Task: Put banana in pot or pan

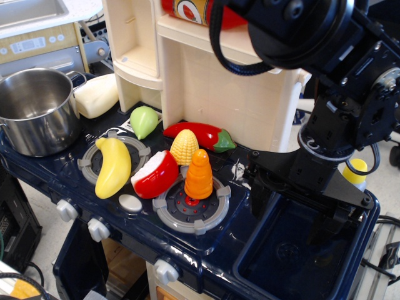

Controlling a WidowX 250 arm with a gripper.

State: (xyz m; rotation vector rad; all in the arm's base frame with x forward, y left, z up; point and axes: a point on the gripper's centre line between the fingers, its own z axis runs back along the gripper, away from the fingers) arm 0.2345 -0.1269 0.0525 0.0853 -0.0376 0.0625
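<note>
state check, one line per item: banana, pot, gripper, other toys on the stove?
banana: lying on left burner, not in pot
pot: upright, looks empty
gripper: over the sink, holding nothing visible; open or shut unclear
corn: lying by the pepper
pepper: lying flat
carrot: upright on right burner

The arm [331, 69] is matte black throughout, built of chunky round housings with small recessed screws. A thick black cable [219, 44] loops beside the upper housing, and a thinner one curls by the wrist. The gripper [294, 206] is black too, with angular, flat-sided fingers.
</note>
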